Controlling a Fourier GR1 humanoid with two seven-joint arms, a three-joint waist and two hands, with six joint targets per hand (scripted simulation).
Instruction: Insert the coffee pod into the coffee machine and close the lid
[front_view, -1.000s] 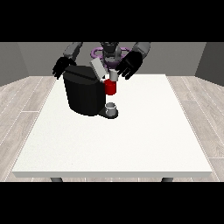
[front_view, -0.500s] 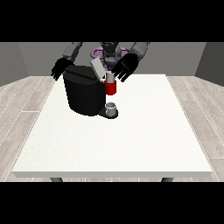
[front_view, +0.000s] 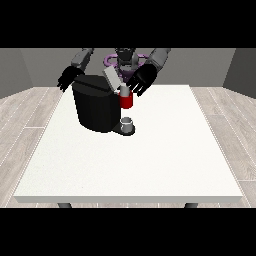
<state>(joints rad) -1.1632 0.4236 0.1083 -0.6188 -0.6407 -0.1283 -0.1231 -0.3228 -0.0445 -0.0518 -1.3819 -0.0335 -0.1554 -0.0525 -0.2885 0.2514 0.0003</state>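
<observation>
- The coffee machine stood on the counter, towards its far left part, nearer the robot than the near edge.
- A lid rose tilted above the machine's top right corner.
- A cup sat on the machine's base at its right front, below the brewing head.
- The hand at the view's right hung just right of the lid, above the brewing head.
- The hand at the view's left was behind the machine's upper left corner.
- The robot stood behind the counter's far edge.
- The floor spread on both sides of the counter.
</observation>
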